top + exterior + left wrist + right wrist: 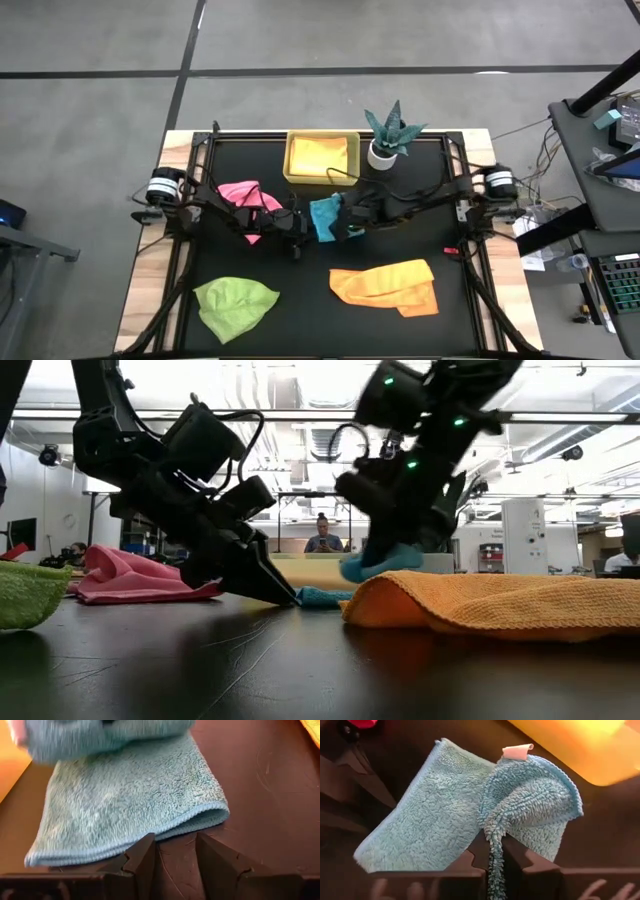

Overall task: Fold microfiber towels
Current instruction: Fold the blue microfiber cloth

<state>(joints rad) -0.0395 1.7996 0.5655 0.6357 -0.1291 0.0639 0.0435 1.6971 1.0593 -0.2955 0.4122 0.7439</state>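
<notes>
A turquoise-blue towel (325, 218) lies at the table's middle, between my two grippers. My right gripper (492, 852) is shut on one edge of it and holds that part up (385, 560), curled over the rest. My left gripper (175, 850) stands open and low on the table (285, 595), its fingertips just before the towel's flat hem (150, 832). A pink towel (250, 195) lies bunched at the left. The lime green one (235, 303) is at the near left and an orange-yellow one (390, 285) at the near right. My right gripper pinches a bunched stretch of the turquoise towel's hemmed edge (493, 837) between its two fingers, slanting down from the table's right. The held part is raised and bends over. The rest of the towel (425, 820) lies flat on the table. My left gripper has one fingertip (145, 847) right at the towel's hem; whether it touches, I cannot tell.
A yellow tray (322, 157) with an orange-yellow cloth in it stands at the far middle. Beside it on the right is a small teal plant in a white pot (388, 135). In the low view, people sit in the room beyond the table.
</notes>
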